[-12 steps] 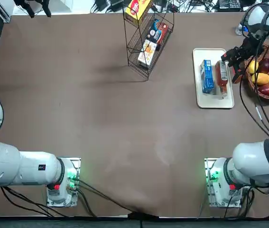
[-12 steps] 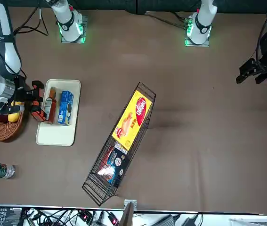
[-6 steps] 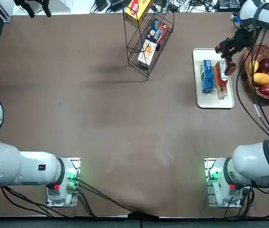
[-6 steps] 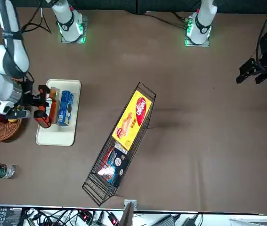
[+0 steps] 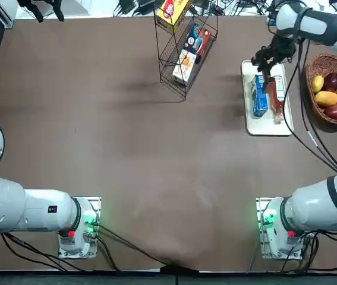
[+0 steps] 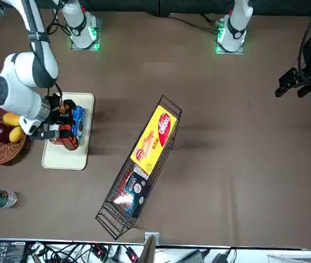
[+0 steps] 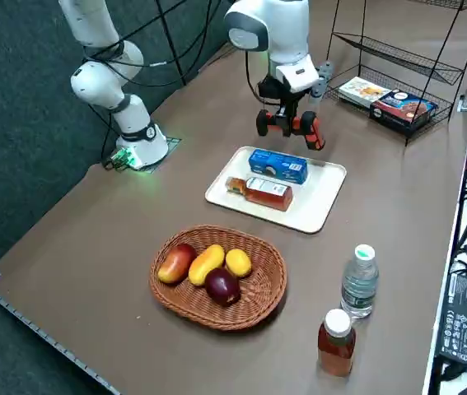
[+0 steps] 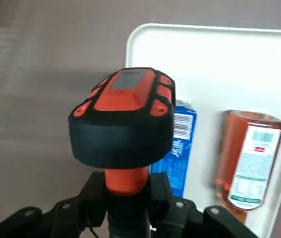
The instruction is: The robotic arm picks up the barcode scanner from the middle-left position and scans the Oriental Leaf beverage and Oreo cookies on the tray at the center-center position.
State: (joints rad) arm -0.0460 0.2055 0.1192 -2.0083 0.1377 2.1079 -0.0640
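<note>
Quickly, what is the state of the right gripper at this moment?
Right gripper: closed on the barcode scanner, held over the tray near the Oreo cookies.

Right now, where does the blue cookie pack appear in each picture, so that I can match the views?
Top view: blue cookie pack at upper right, on the white tray.
Front view: pack at left, partly behind the right gripper, which holds the orange scanner.
Right side view: pack at centre.
Right wrist view: pack behind the scanner.
Shared landmark: the tray.
</note>
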